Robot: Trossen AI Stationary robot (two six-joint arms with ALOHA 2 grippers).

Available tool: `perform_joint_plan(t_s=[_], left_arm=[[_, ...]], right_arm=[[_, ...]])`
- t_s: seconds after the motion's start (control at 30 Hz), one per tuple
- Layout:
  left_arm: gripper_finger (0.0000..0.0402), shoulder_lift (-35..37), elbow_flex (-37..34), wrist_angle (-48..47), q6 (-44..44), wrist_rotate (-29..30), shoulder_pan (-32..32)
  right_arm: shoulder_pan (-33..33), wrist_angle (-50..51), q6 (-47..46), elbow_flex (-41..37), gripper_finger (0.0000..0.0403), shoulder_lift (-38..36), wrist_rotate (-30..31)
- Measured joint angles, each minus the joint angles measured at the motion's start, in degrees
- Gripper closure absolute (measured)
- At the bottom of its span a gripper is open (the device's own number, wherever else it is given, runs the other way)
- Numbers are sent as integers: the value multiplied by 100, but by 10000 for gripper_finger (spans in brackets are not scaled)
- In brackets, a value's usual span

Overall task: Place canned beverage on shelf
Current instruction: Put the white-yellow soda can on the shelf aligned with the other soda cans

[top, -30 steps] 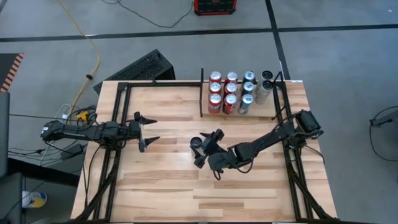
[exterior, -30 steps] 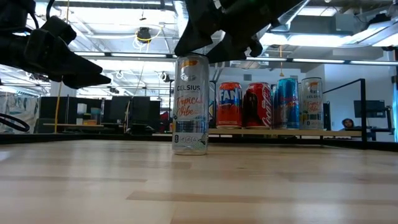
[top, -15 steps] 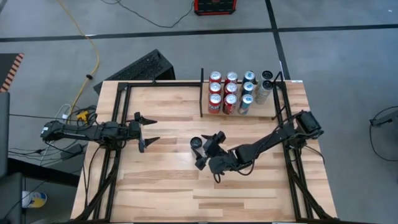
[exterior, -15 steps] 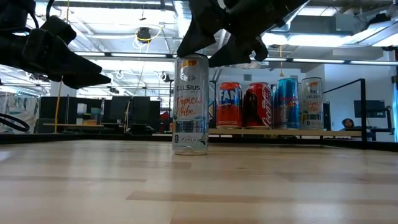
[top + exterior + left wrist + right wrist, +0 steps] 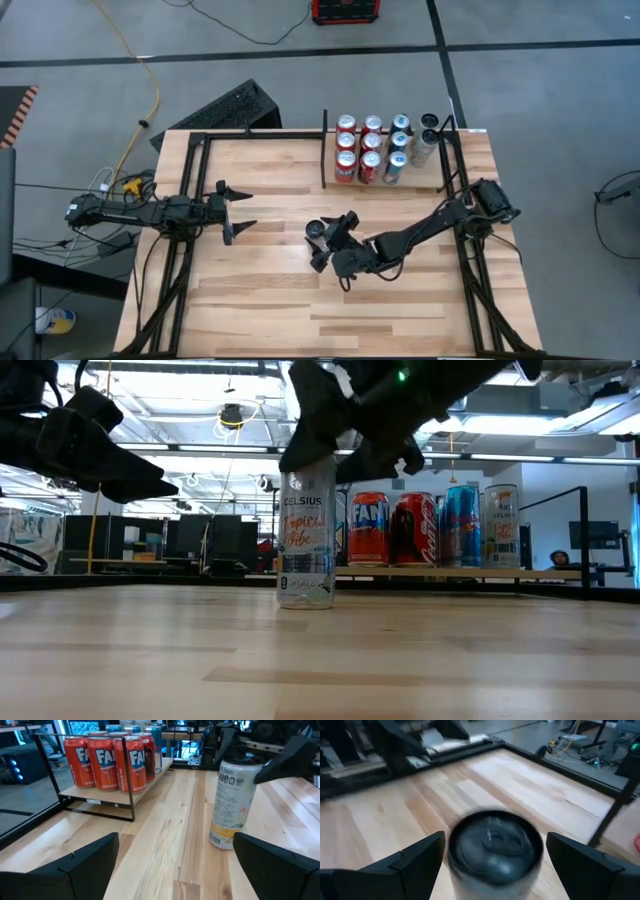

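The right tool (image 5: 320, 243) is seen just below the centre of the high view, its fingers spread wide and lowered around the top of the slim white can (image 5: 306, 530), with nothing clenched yet. In the right wrist view the can's dark lid (image 5: 494, 845) sits between the two fingers, about equally near to each. A risk is judged: if the fingers are closed unevenly, the tall, narrow can may be pushed sideways and tipped onto the desk (image 5: 270, 290). A grip taken only at the rim may also let it slip or swing when lifted.

The left tool (image 5: 240, 212) is held released at centre left of the high view, well apart from the can.

The shelf (image 5: 385, 185), at upper centre-right of the high view, is already loaded: three rows of cans (image 5: 372, 148) are stood in it, red ones in two columns, blue-and-silver ones beside them, and two more at the right end. Little free room is judged to remain, so neighbours could be knocked during placing.
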State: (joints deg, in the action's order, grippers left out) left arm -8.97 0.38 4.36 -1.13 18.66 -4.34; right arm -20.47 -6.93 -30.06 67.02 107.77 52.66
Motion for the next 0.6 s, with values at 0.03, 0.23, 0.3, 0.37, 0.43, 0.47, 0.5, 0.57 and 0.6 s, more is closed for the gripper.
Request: perform_joint_plan(t_s=[0.03,0.23,0.3,0.37,0.43,0.47,0.5,0.57,0.6], left_arm=[[24,-4,0,-8,0,0,-2],[24,-53,0,-8,60,-2,-2],[24,-53,0,-5,66,-2,0],[24,-53,0,-5,66,-2,-2],[24,-53,0,-4,60,-8,-1],[24,-53,0,-4,59,-10,-1],[24,-53,0,-4,59,-15,-1],[24,-53,0,-4,59,-15,0],[24,-53,0,-4,59,-15,0]], right_arm=[[-2,55,22,-17,29,8,4],[-2,-3,7,-4,32,-9,-10],[-2,-6,6,-4,42,-7,-11],[-2,-17,5,-4,60,-7,-20],[-2,-12,5,-4,86,-7,-28],[-2,-6,6,-4,98,-7,-26],[-3,-2,8,-4,111,-7,-27],[-17,42,28,-4,123,-36,-80],[-25,149,45,-4,123,-103,-174]])
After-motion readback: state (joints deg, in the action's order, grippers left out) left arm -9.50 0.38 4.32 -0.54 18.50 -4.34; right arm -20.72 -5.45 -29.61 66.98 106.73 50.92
